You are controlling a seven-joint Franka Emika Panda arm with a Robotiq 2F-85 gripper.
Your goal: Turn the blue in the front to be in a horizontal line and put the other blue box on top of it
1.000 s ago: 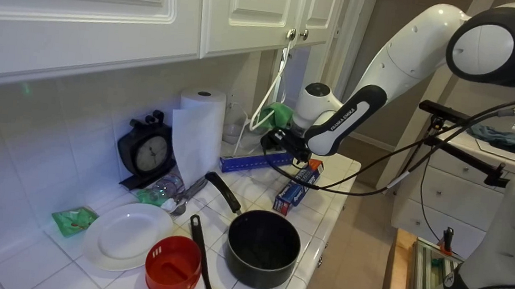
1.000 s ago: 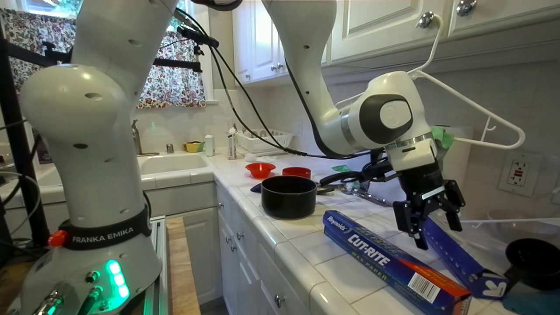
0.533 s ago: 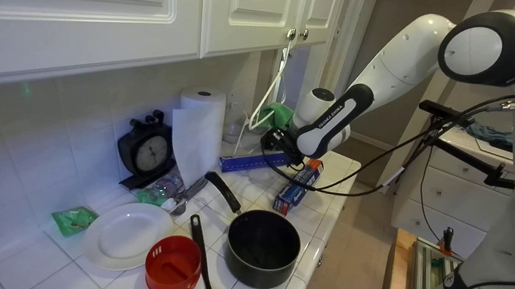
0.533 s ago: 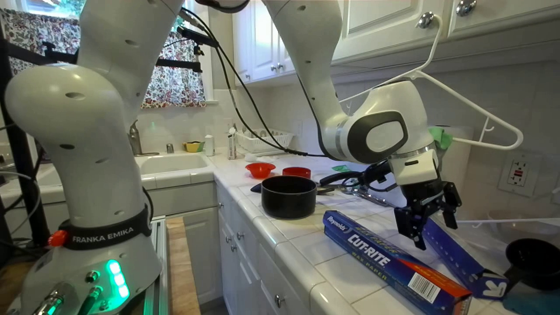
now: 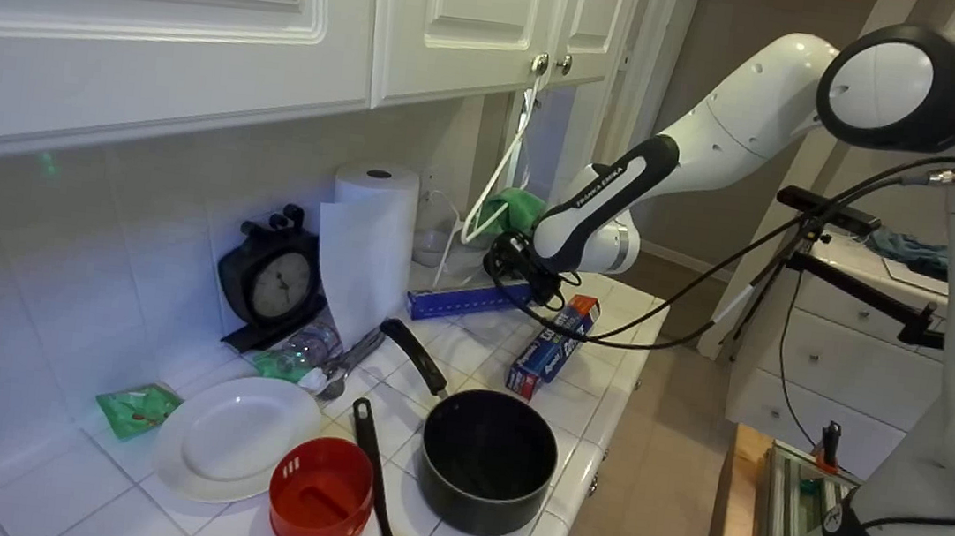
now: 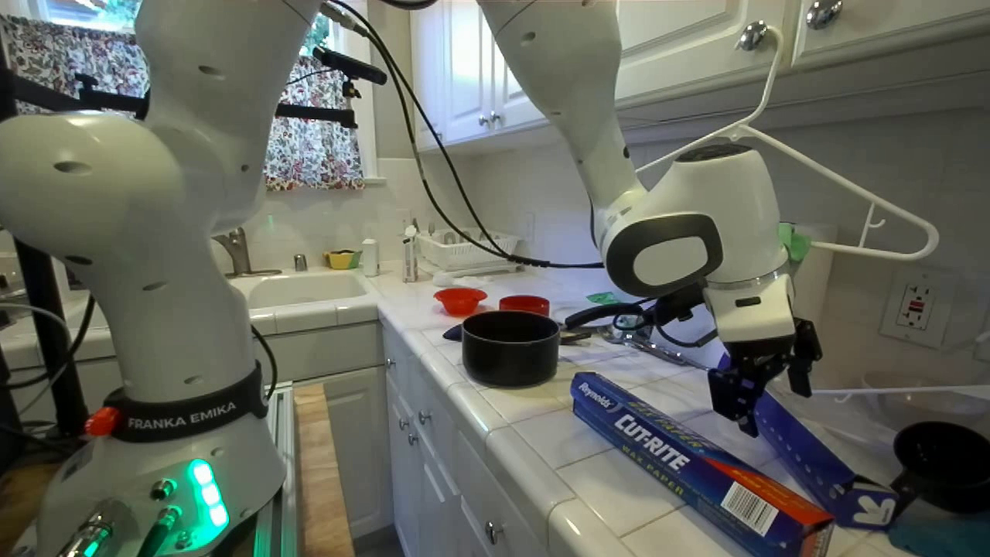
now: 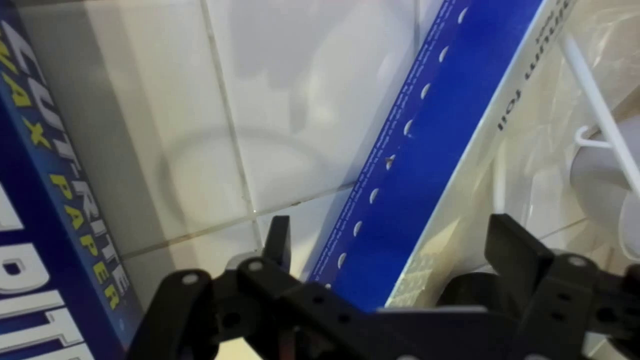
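The blue in the front is a labelled wax paper carton (image 5: 540,363) lying on the tiled counter; it also shows in an exterior view (image 6: 653,445) and at the left of the wrist view (image 7: 50,215). The other blue box (image 5: 456,301) is a slim dark blue foil box lying behind it, near the wall; it also shows in an exterior view (image 6: 804,449) and the wrist view (image 7: 425,170). My gripper (image 6: 776,406) is open and empty over the other blue box. In the wrist view the fingers (image 7: 390,232) appear on either side of it. The gripper hides part of that box.
A black pot (image 5: 488,464) with a handle stands on the counter. A white hanger (image 6: 843,186) hangs from a cabinet knob close to the wrist. A paper towel roll (image 5: 373,248) stands near the wall. A black cup (image 6: 943,468) is beside the foil box's end.
The forearm and wrist have swung round and tilted, and the gripper has shifted slightly over the other blue box. The gripper stays open. Both boxes stay in place.
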